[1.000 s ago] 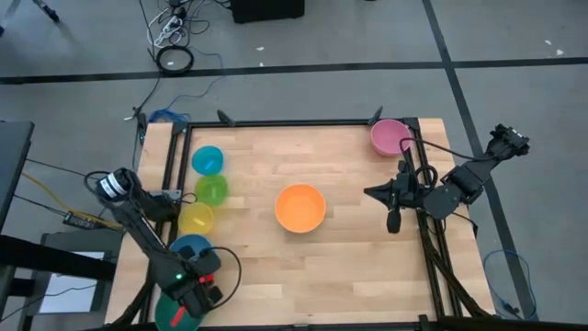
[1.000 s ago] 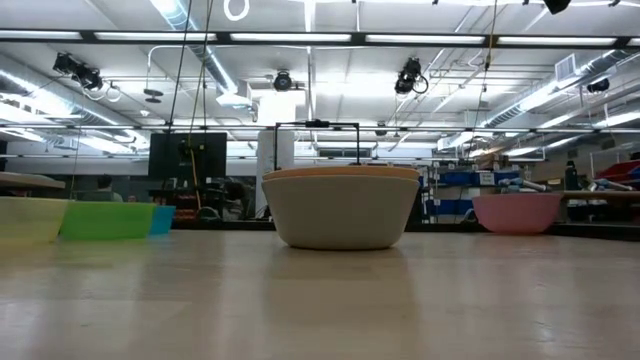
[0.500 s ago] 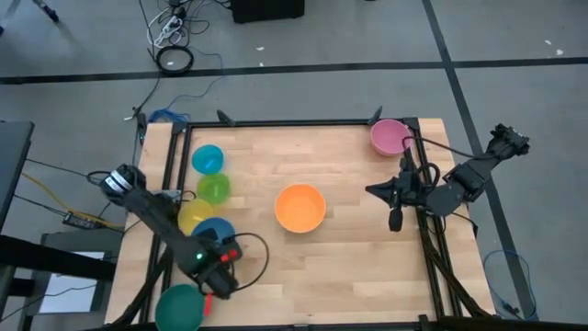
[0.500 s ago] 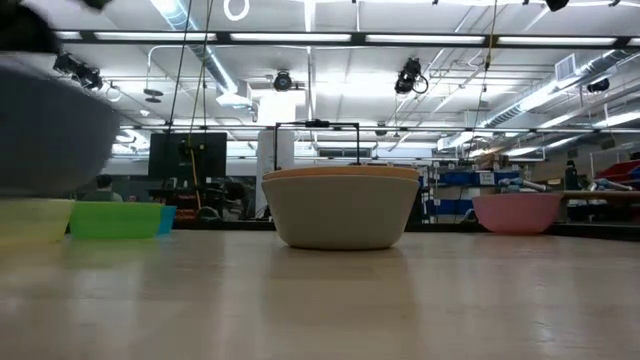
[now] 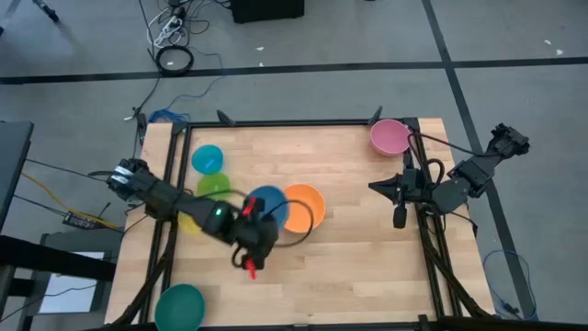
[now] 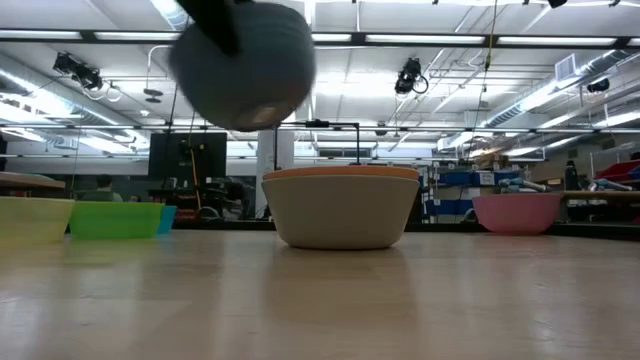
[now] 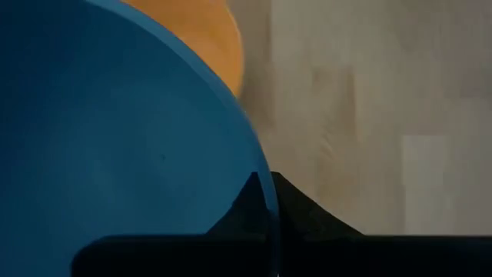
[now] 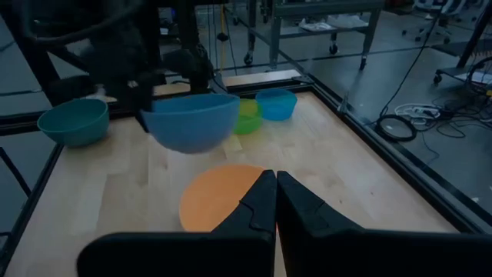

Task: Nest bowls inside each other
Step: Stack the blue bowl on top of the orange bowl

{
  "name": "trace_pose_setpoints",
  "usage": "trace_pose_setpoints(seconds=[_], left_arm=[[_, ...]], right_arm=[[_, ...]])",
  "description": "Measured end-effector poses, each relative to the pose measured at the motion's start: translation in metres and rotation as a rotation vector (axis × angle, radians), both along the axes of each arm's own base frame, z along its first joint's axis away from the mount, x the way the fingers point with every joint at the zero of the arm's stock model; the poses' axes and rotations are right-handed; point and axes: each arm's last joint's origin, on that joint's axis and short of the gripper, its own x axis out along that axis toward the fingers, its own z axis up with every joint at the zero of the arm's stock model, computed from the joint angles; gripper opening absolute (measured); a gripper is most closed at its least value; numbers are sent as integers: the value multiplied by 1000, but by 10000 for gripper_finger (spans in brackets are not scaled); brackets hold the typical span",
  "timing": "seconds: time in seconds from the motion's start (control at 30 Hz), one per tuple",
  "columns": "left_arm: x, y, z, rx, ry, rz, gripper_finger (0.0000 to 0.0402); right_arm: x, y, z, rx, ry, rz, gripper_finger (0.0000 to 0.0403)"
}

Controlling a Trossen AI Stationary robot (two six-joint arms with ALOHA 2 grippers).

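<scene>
My left gripper [image 5: 258,222] is shut on a blue bowl [image 5: 267,202] and holds it in the air beside and partly over the orange bowl [image 5: 305,208]. In the low view the orange bowl [image 6: 340,173] sits nested in a pale grey bowl [image 6: 340,212], and the blue bowl [image 6: 245,65] hangs above and to one side. Cyan [image 5: 208,159], lime green [image 5: 213,187] and yellow [image 5: 190,219] bowls stand in a row at the left. A dark green bowl [image 5: 181,306] sits at the near left corner and a pink one [image 5: 390,136] at the far right. My right gripper [image 5: 396,221] waits shut at the right edge. My left gripper pinches the blue bowl's rim [image 7: 260,196] on its near left side, with one finger [image 7: 244,201] inside the bowl and the other [image 7: 304,211] outside. The fingers slant down from the near left. The bowl is lifted clear of the table, mouth up and roughly level.
Black rails [image 5: 294,122] frame the wooden table. Bare wood [image 5: 349,267] lies near and to the right of the orange bowl. In the right wrist view the left arm [image 8: 146,54] stands over the blue bowl [image 8: 191,119].
My left gripper has swung from the near left corner toward the orange bowl, rising and rolling its wrist. The blue bowl has come up off the table beside the dark green bowl and travelled with it. The dark green bowl has stayed in place.
</scene>
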Motion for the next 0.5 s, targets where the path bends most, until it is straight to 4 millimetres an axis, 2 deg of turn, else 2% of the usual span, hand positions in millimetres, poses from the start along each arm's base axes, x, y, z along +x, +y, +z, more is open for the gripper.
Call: trace_pose_setpoints(seconds=[0.23, 0.5], left_arm=[[36, 34, -16, -32, -12, -98, 3], [64, 44, -48, -81, 16, -158, 3]], right_arm=[[-3, -3, 2, -12, -9, 7, 0], [-6, -4, 4, -27, -13, 13, 0]])
